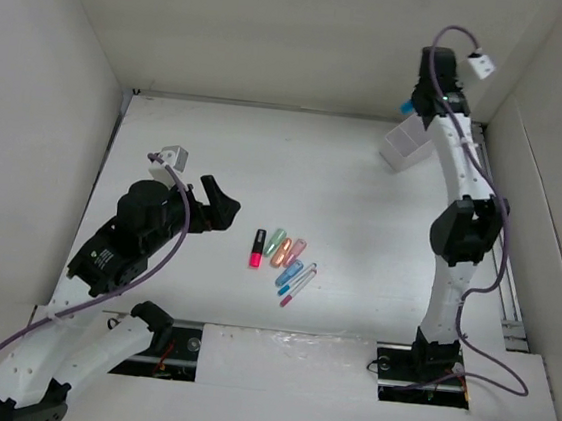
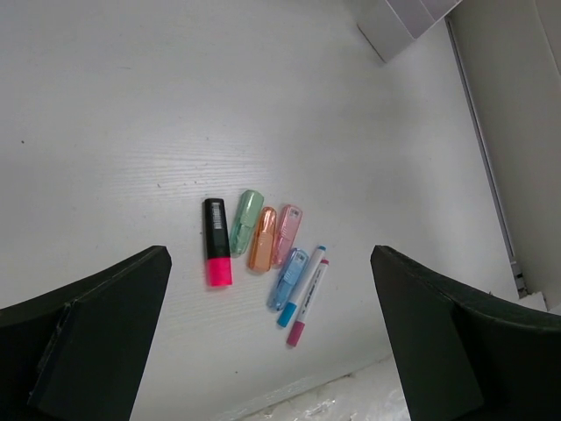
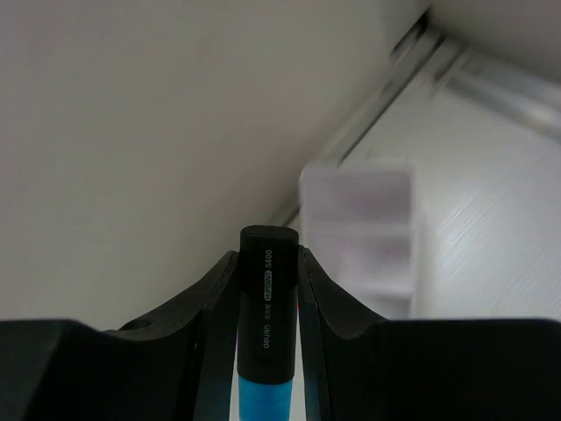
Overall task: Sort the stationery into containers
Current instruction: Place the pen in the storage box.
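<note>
Blue marker [image 3: 266,316] in right pincer [image 3: 267,257] — left pincer [image 2: 269,259] (spread) hovers.

The left arm [image 1: 75,350] and right arm [image 1: 443,298] are clad in white shells, joined by black joint housings. Purple-grey cables [image 1: 183,235] are looped along both. A white camera block [image 1: 171,156] is fixed at each wrist. The fingers [image 2: 88,342] are moulded in matte black.

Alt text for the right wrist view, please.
The right gripper is shut on a marker with a black end and blue body. Beyond it a blurred white box sits on the table near a wall.
</note>
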Robot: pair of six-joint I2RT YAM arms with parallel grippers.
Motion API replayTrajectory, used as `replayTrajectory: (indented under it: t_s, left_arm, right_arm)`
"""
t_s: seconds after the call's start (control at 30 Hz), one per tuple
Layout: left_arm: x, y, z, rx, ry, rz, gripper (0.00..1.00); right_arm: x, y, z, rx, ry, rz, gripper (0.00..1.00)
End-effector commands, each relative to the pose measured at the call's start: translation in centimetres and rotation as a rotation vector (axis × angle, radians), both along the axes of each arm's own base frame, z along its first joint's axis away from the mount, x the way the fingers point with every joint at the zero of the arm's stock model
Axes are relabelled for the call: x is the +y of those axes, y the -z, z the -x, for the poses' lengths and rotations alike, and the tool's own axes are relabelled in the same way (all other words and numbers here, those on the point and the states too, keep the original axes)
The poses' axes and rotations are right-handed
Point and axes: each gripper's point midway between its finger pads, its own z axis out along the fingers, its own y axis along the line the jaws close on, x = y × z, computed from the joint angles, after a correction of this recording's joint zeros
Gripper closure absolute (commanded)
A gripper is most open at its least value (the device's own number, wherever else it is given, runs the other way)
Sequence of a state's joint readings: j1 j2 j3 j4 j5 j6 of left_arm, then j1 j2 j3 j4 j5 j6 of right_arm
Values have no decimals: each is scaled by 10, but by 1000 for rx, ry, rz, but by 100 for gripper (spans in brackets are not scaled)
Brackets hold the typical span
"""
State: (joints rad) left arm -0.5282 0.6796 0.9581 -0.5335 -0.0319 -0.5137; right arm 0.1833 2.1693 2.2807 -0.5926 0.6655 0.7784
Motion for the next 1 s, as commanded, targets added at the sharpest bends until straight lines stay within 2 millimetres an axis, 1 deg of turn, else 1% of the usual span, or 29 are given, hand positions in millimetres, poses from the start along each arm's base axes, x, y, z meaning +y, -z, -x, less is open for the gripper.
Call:
replayTrajectory:
  t_s: [0.0, 0.03, 0.07, 0.1, 0.13, 0.17, 0.2, 0.23, 0.27, 0.3, 0.37, 0.4, 0.43, 0.47, 0.5, 0.53, 0.57, 0.6, 0.63, 0.67, 0.77, 0.8, 0.83, 0.87, 0.9, 0.97]
  left_arm:
    - [-9, -23, -12, -72, 14, 43, 0]
    - [-11, -21, -15, -69, 14, 41, 0]
    - [-13, -20, -18, -65, 14, 39, 0]
    - [-15, -23, -18, -76, 22, 49, 0]
    - [-16, -21, -20, -71, 25, 36, 0]
    - [-17, -21, -23, -73, 25, 38, 0]
    - [-18, -24, -24, -84, 25, 44, 0]
    - [-18, -24, -24, -88, 28, 36, 0]
    - [-19, -23, -27, -87, 28, 35, 0]
    - [-20, -20, -29, -79, 28, 31, 0]
    - [-20, -20, -32, -84, 22, 20, 0]
    - [-20, -17, -34, -76, 22, 15, 0]
    - [-19, -17, -35, -78, 13, 12, 0]
    - [-20, -15, -36, -70, 13, 8, 0]
    - [-21, -14, -38, -70, 13, 8, 0]
    - [-21, -14, -38, -70, 13, 8, 0]
    - [-22, -11, -40, -59, 13, 2, 0]
    - [-22, -11, -40, -63, 17, -7, 0]
    - [-23, -6, -43, -50, 17, -15, 0]
    - [-24, -7, -45, -47, 17, -17, 0]
    - [-27, -9, -48, -58, 17, -11, 0]
    - [-27, -7, -50, -50, 17, -15, 0]
    - [-27, -7, -50, -50, 17, -15, 0]
    - [-28, -8, -51, -62, 20, -18, 0]
    - [-28, -6, -52, -54, 21, -23, 0]
    - [-28, -6, -52, -57, 24, -30, 0]
  right_arm:
    - [-37, -51, -1, -133, 126, 106, 100]
    - [-57, -58, -5, -174, 179, 116, 100]
    - [-63, -56, -10, -184, 189, 120, 100]
    - [-70, -61, -11, -199, 197, 131, 100]
    - [-76, -62, -15, -218, 218, 131, 100]
    - [-85, -68, -18, -253, 243, 142, 100]
    - [-87, -62, -22, -242, 246, 172, 100]
    - [-87, -64, -26, -254, 243, 185, 100]
    - [-95, -77, -29, -291, 264, 194, 100]
    - [-94, -61, -39, -267, 258, 215, 100]
    - [-101, -54, -43, -233, 288, 284, 100]
    - [-101, -45, -50, -220, 284, 303, 100]
    - [-110, -42, -50, -203, 298, 332, 100]
    - [-110, -40, -52, -210, 299, 331, 100]
    - [-116, -44, -51, -229, 314, 328, 100]
    - [-123, -37, -53, -216, 322, 331, 100]
    - [-123, -32, -56, -219, 322, 336, 100]
    - [-130, -39, -55, -231, 333, 341, 100]
    - [-130, -34, -58, -227, 332, 348, 100]
    - [-131, -32, -60, -217, 328, 372, 100]
    - [-133, -35, -61, -232, 341, 394, 100]
    - [-139, -30, -62, -223, 348, 403, 100]
    - [-139, -30, -62, -215, 346, 411, 100]
    - [-141, -21, -62, -201, 356, 413, 100]
    - [-141, -14, -63, -181, 351, 423, 100]
    - [-143, -7, -61, -159, 360, 434, 100]
